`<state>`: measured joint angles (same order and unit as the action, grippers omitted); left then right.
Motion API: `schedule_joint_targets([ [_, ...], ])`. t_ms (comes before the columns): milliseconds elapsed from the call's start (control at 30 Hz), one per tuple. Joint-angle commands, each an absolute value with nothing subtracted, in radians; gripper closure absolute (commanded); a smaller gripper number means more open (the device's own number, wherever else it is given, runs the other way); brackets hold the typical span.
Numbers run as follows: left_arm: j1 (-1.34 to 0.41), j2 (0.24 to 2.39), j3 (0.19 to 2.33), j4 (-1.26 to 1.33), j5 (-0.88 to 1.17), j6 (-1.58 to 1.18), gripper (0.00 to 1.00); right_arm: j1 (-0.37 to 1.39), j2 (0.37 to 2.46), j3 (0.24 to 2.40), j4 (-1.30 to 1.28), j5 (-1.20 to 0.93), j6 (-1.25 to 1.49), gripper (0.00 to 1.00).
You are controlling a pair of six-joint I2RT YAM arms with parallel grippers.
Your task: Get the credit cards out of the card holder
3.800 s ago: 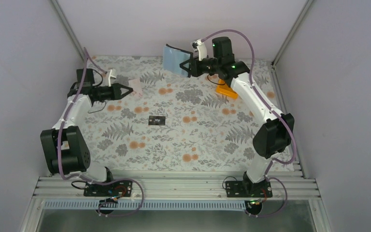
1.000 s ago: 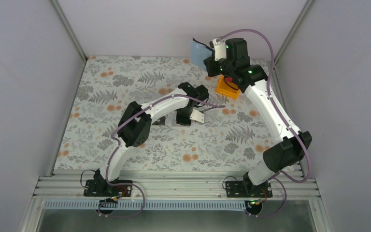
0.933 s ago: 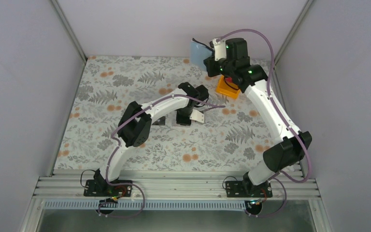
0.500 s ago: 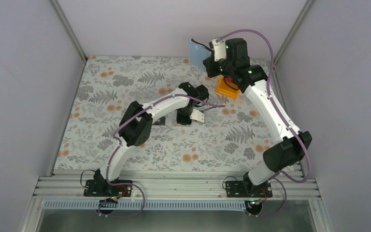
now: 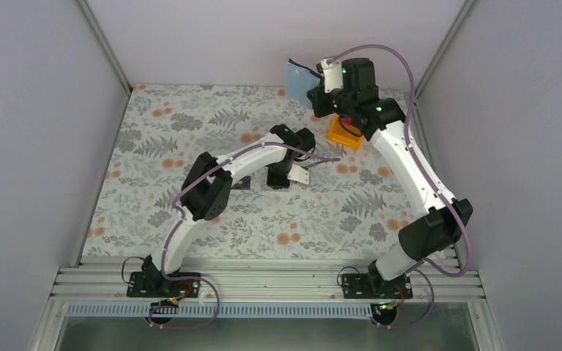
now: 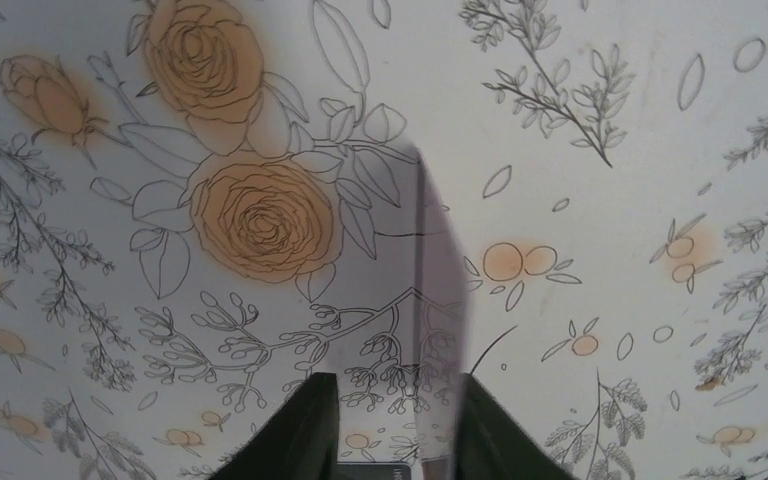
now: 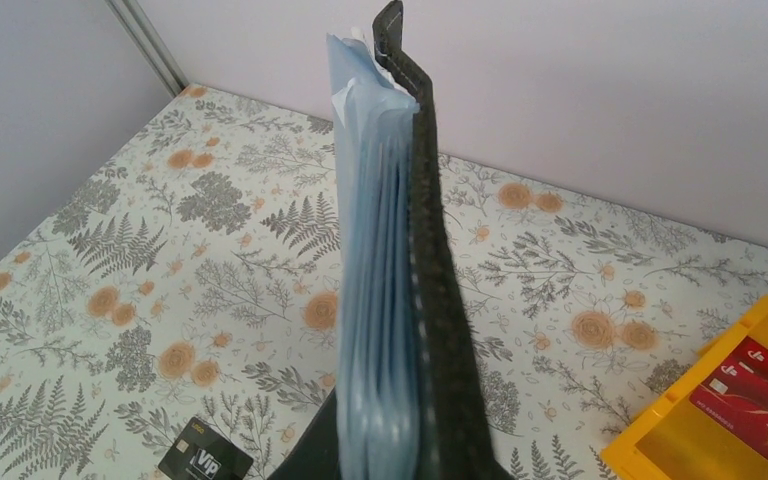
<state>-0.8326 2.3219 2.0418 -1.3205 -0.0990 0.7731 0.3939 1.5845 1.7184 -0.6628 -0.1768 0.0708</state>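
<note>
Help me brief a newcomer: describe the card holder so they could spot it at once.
Look to the table's far edge, near the back wall, by the orange bin. The right gripper holds the card holder up there. Unlike the bin, it is black outside with pale blue sleeves.

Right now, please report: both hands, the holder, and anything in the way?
Left hand low, jaws apart, pale card between. Right hand shut on holder, raised. Black card on table. Nothing blocking.

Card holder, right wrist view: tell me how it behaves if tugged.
Probably floppy: the card holder kinks near the top of its thin black edge. Its clear sleeves lie in loose layers, so they would likely flex.
</note>
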Motion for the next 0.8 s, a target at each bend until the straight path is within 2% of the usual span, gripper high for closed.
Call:
schedule_joint_targets([
  [0,-0.825,2.336,2.052,-1.307,-0.109,0.770,0.66,0.390,1.544,1.712,-0.630,-0.196,0.054,0.95],
  [67,-0.823,2.334,2.050,-1.295,-0.115,0.767,0.59,0.390,1.543,1.712,-0.629,-0.197,0.054,0.95],
  [200,-0.814,2.333,2.066,-1.283,-0.128,0.761,0.52,0.390,1.542,1.712,-0.629,-0.211,0.052,0.95],
  [667,-0.786,2.331,2.103,-1.277,-0.129,0.759,0.50,0.390,1.544,1.707,-0.630,-0.253,0.050,0.94],
  [767,-0.779,2.328,2.118,-1.271,-0.142,0.759,0.46,0.391,1.545,1.707,-0.631,-0.251,0.053,0.94],
])
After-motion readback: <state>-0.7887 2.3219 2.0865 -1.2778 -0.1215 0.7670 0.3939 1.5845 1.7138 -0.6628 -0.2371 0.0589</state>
